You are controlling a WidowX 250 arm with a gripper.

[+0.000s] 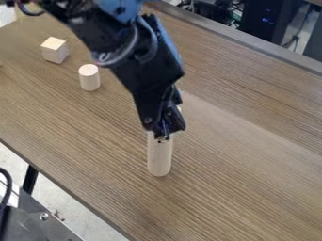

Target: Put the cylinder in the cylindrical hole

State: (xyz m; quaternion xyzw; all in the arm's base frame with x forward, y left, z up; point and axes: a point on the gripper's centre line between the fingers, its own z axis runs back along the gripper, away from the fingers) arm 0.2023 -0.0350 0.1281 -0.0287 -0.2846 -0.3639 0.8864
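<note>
A wooden cube [55,50] sits towards the left end of the counter [252,141], well apart from the claw, so it looks like a spare shape kept out of the working area.

Just right of it and a little nearer the front edge, a short wooden cylinder [89,78] stands upright on its flat base, a stance that would suit a grasp from above. Either this or the taller piece could be the cylinder meant by the task; I cannot tell which.

The tall wooden cylinder [159,157] is near the middle of the counter, more or less upright, its top hidden behind the claw [164,135]. Held or stood this way, its length would point down, as an entry into a round hole calls for. I cannot tell whether the claw is gripping it or is open around it, nor whether its lower end touches the counter.

The black arm [125,61] slants in from the upper left and is the main thing in the way, covering the top where the alignment would be judged. Beyond the far edge, dark equipment [258,19] and cables stand clear of the work.
</note>
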